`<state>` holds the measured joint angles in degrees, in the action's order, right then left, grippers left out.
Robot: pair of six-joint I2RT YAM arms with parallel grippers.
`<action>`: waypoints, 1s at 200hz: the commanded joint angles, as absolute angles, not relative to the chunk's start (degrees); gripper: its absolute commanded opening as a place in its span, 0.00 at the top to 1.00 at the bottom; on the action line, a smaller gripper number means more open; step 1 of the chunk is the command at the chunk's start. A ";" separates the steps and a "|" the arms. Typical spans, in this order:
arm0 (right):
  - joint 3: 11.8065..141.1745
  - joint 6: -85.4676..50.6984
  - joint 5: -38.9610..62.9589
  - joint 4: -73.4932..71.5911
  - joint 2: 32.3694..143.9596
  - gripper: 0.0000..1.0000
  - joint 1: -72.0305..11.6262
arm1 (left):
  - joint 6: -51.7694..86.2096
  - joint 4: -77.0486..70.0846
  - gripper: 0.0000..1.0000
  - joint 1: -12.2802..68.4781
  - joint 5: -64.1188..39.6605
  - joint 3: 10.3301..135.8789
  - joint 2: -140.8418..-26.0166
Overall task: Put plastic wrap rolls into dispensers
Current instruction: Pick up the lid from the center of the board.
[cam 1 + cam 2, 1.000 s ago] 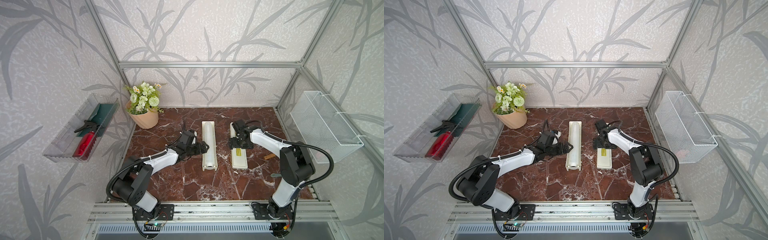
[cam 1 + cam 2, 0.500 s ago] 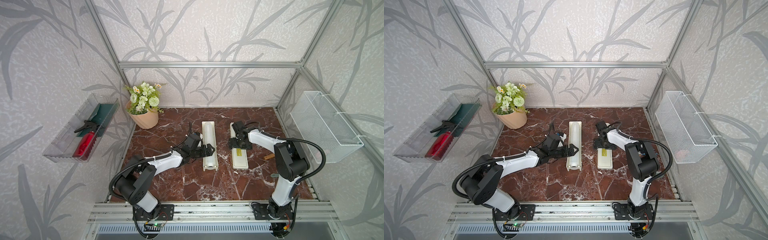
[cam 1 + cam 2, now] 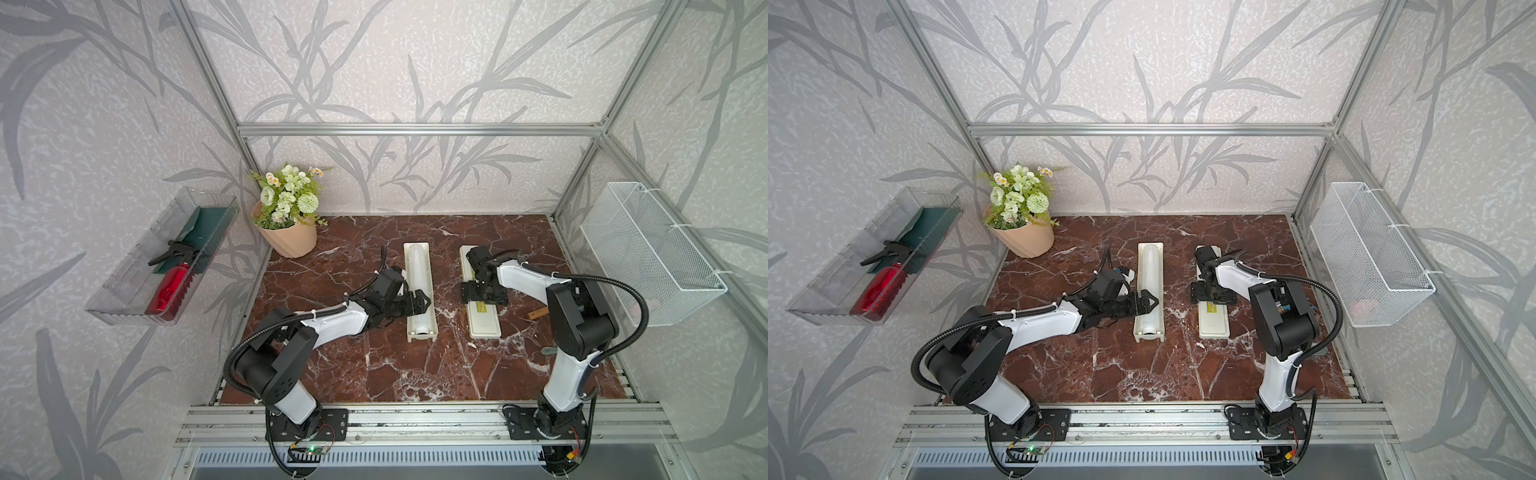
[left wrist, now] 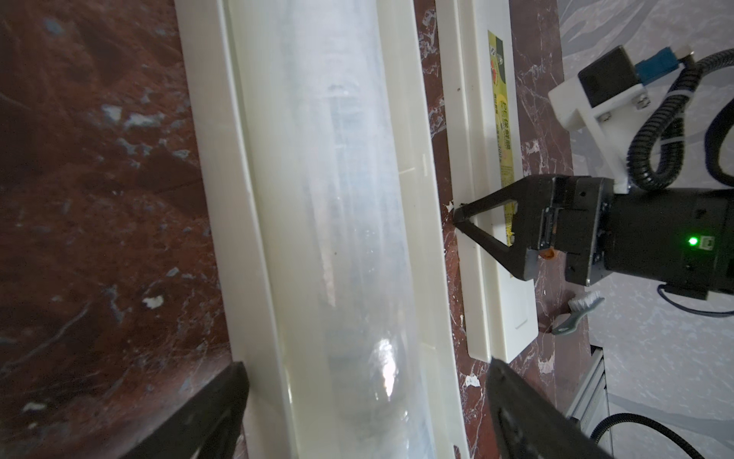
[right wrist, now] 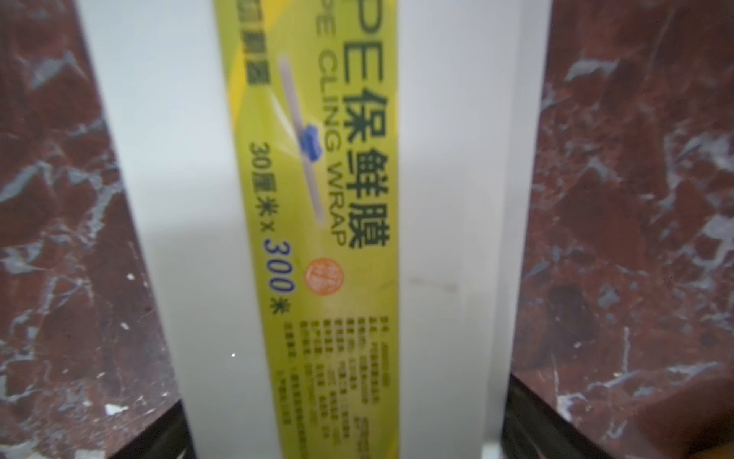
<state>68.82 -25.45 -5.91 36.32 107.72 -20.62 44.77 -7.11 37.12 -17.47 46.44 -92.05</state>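
Cream-white dispenser tray (image 3: 422, 336) is shown on the marbled counter (image 3: 374, 365), with the plastic wrap roll (image 3: 418, 270) already laid inside. Left jaws are spread open astride it. Right jaws are spread open astride the labelled lid (image 3: 484, 326) just beside. Likely next, the lid must be gripped and fitted.

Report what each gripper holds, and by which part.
Nothing held. The left gripper straddles the box with the roll, jaws open; the right gripper straddles the lid, jaws open.
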 commanded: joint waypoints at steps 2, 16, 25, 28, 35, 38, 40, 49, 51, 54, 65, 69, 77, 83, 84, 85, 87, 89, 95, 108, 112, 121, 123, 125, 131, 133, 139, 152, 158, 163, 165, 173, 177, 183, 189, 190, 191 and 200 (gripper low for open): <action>69.97 -25.58 -4.32 39.20 110.24 0.01 -20.39 | 45.26 -7.74 0.08 37.80 -18.17 48.77 -92.85; 69.93 -25.68 -4.69 39.34 110.41 0.01 -20.39 | 45.23 -7.77 0.08 37.93 -18.47 49.17 -93.07; 69.78 -25.75 -5.00 39.21 109.85 0.03 -20.39 | 45.26 -7.73 0.08 38.01 -18.55 49.42 -93.08; 69.63 -25.83 -5.13 39.12 109.53 0.03 -20.39 | 45.34 -7.73 0.08 38.12 -18.67 49.43 -93.07; 69.44 -25.90 -5.63 39.08 108.77 0.05 -20.39 | 45.44 -7.76 0.08 38.12 -18.68 49.64 -93.01; 69.48 -25.87 -5.86 39.11 108.46 0.06 -20.39 | 45.52 -7.81 0.08 38.14 -18.74 49.64 -92.94; 69.53 -25.85 -6.01 39.18 108.19 0.07 -20.39 | 45.52 -7.84 0.08 38.19 -18.75 49.68 -92.98; 69.81 -25.81 -6.61 39.68 107.20 0.10 -20.39 | 45.74 -8.16 0.08 38.30 -18.90 49.81 -93.05; 69.90 -25.74 -6.71 39.78 106.96 0.10 -20.39 | 45.78 -8.21 0.08 38.34 -19.03 49.83 -93.07; 70.02 -25.65 -6.80 39.88 106.68 0.11 -20.39 | 45.79 -8.28 0.08 38.39 -19.06 49.91 -93.03; 70.88 -25.41 -6.95 40.76 105.73 0.14 -20.39 | 45.81 -8.31 0.08 38.56 -19.22 50.24 -93.33; 71.13 -25.41 -6.90 41.02 105.41 0.15 -20.39 | 45.83 -8.19 0.08 38.51 -19.37 50.30 -93.42; 71.58 -25.34 -6.59 41.47 104.75 0.16 -20.39 | 45.44 -7.66 0.08 38.50 -19.42 50.56 -93.44; 71.93 -25.31 -6.41 41.85 104.24 0.17 -20.47 | 44.88 -6.67 0.08 38.50 -19.08 50.78 -93.20; 72.00 -25.31 -6.37 41.89 104.15 0.17 -20.47 | 44.77 -6.45 0.08 38.54 -18.99 50.83 -93.18; 72.04 -25.31 -6.35 41.95 104.06 0.17 -20.48 | 44.62 -6.22 0.08 38.56 -18.85 50.86 -93.04; 72.13 -25.31 -6.29 42.08 103.89 0.18 -20.54 | 44.40 -5.79 0.08 38.45 -18.67 50.86 -92.89; 72.30 -25.31 -6.25 42.23 103.69 0.18 -20.56 | 44.17 -5.40 0.08 38.37 -18.44 50.86 -92.68; 72.67 -25.40 -6.09 42.59 103.10 0.18 -20.73 | 43.60 -4.52 0.08 38.12 -17.75 50.74 -92.12; 74.00 -25.43 -5.91 43.94 101.80 0.19 -21.28 | 42.83 -3.17 0.07 36.64 -17.77 50.37 -90.43; 74.33 -25.42 -5.89 44.35 101.36 0.20 -21.55 | 42.87 -2.86 0.07 35.90 -18.08 50.17 -89.73; 75.52 -25.61 -5.63 45.50 100.46 0.20 -22.24 | 43.06 -2.02 0.07 33.85 -18.86 49.68 -88.35; 75.75 -25.67 -5.58 45.65 100.26 0.20 -22.41 | 43.07 -1.82 0.07 33.42 -19.00 49.62 -87.98; 75.98 -25.69 -5.42 45.80 100.10 0.20 -22.59 | 43.07 -1.44 0.07 32.94 -19.10 49.58 -87.65; 76.68 -25.75 -5.09 46.24 99.41 0.20 -23.24 | 42.70 -0.24 0.07 31.74 -19.31 49.57 -86.69; 76.94 -25.82 -4.99 46.41 99.19 0.21 -23.48 | 42.43 0.25 0.07 31.38 -19.35 49.59 -86.34; 77.59 -26.10 -4.61 46.78 98.66 0.21 -24.21 | 41.48 1.74 0.07 30.47 -19.23 49.82 -85.30; 79.21 -26.60 -2.84 47.24 98.09 0.21 -25.62 | 38.72 5.26 0.06 29.34 -16.99 50.21 -83.03; 79.87 -27.22 -2.14 47.41 98.10 0.21 -26.31 | 37.71 6.26 0.06 29.14 -15.33 49.98 -81.92; 80.51 -27.67 -1.66 47.56 98.09 0.21 -26.89 | 36.96 6.96 0.06 28.87 -14.26 49.79 -81.01; 80.75 -27.88 -1.47 47.62 98.11 0.21 -27.18 | 36.68 7.19 0.06 28.77 -13.83 49.76 -80.70; 81.94 -28.43 -1.05 47.94 98.09 0.22 -28.37 | 36.02 8.02 0.05 28.17 -12.97 49.36 -79.57; 82.56 -28.60 -1.05 48.19 98.10 0.22 -29.07 | 35.89 8.32 0.05 27.78 -12.83 49.23 -79.13; 83.61 -29.07 -1.14 48.54 98.09 0.21 -30.13 | 35.77 8.69 0.05 27.26 -12.82 48.89 -78.51; 84.63 -29.49 -1.01 48.75 98.47 0.21 -31.27 | 35.72 9.01 0.05 26.71 -12.84 48.63 -78.07; 84.81 -29.60 -0.99 48.81 98.54 0.21 -31.46 | 35.75 9.12 0.05 26.67 -12.84 48.57 -78.01; 84.90 -29.70 -0.98 48.84 98.66 0.21 -31.64 | 35.76 9.13 0.05 26.61 -12.88 48.54 -77.90; 86.41 -30.37 -0.53 49.02 99.57 0.22 -33.32 | 35.82 9.70 0.04 25.98 -12.97 48.17 -77.42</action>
